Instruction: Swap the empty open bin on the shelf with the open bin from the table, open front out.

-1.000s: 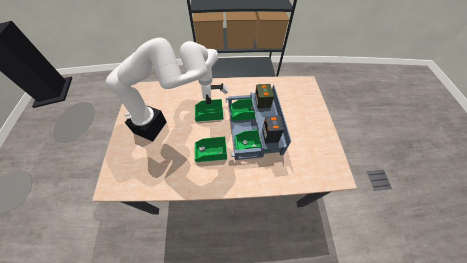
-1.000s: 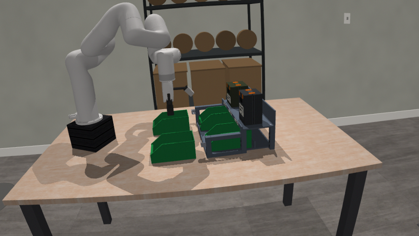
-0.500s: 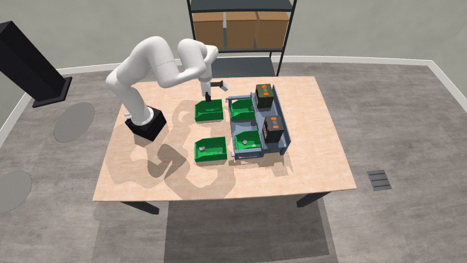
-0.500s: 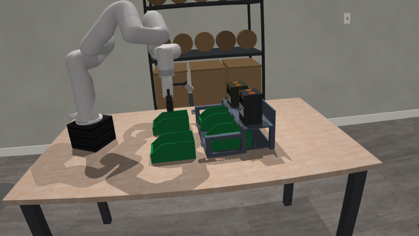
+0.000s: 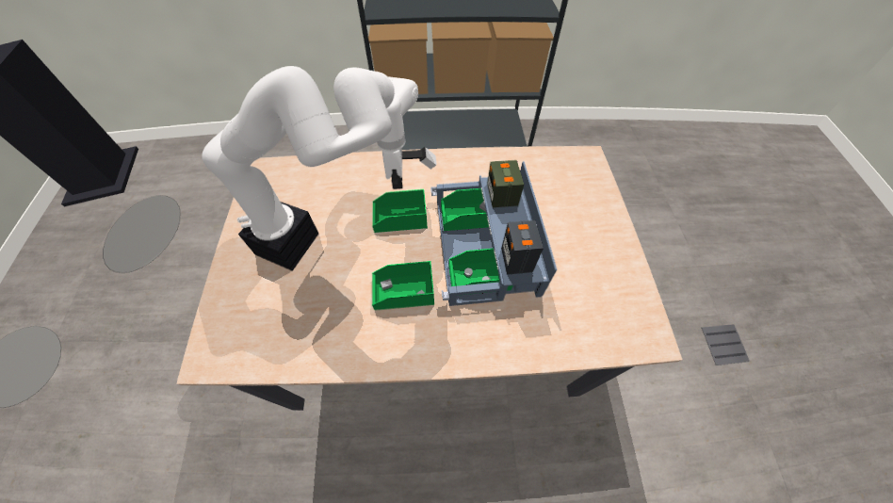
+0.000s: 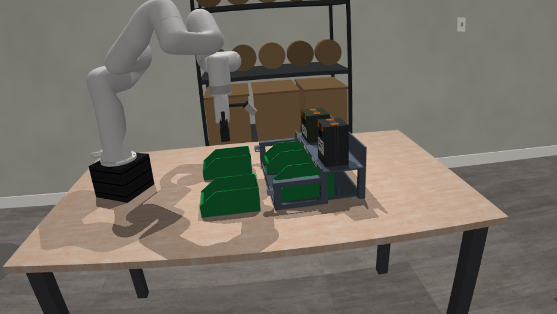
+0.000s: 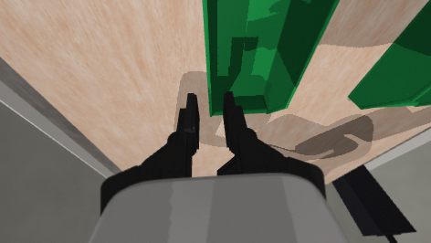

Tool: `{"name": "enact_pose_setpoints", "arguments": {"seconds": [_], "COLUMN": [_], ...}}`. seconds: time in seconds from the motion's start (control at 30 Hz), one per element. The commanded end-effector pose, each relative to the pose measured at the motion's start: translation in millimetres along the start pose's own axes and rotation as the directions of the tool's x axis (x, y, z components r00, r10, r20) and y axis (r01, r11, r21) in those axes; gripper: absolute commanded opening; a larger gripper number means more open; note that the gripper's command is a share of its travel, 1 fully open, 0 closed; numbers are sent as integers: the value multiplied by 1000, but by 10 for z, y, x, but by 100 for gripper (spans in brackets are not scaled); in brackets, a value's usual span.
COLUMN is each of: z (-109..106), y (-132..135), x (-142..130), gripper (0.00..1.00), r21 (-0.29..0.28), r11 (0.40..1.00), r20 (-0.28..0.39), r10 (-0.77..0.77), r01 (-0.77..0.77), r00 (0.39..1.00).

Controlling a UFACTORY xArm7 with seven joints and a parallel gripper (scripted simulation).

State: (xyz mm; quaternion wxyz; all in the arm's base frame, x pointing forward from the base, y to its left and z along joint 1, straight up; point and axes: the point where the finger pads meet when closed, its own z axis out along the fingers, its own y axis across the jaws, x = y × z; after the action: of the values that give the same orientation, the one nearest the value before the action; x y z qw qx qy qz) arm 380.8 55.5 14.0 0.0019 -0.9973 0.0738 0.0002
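An empty green open bin stands on its base on the table, left of the grey shelf. My gripper hangs a little above the middle of this bin's far side. Its fingers stand narrowly apart with nothing between them. A second green bin with small grey parts in it stands on the table nearer the front. Two more green bins sit on the shelf, open fronts to the left: a far one and a near one holding a part.
Two dark boxes with orange marks stand on the shelf's upper board behind the bins. The arm's black base sits at the table's left. A tall rack with brown cartons stands behind the table.
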Motion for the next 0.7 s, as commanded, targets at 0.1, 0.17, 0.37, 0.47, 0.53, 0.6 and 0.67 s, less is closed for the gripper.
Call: {"name": "enact_pose_setpoints", "arguments": {"seconds": [0.1, 0.17, 0.37, 0.47, 0.53, 0.6, 0.67], "z": [-133, -164, -233, -257, -278, -297, -314], "y": [-6, -6, -6, -6, -5, -5, -5], "x": [10, 10, 10, 10, 9, 9, 9], "gripper": [26, 26, 26, 26, 26, 26, 26], "r21": [1, 1, 1, 1, 1, 1, 1], "r11": [1000, 1000, 1000, 1000, 1000, 1000, 1000], "r20": [-3, -3, -3, -3, -3, -3, -3], "r10": [0, 0, 0, 0, 0, 0, 0], "r01": [0, 0, 0, 0, 0, 0, 0], "r00": [1000, 1000, 1000, 1000, 1000, 1000, 1000]}}
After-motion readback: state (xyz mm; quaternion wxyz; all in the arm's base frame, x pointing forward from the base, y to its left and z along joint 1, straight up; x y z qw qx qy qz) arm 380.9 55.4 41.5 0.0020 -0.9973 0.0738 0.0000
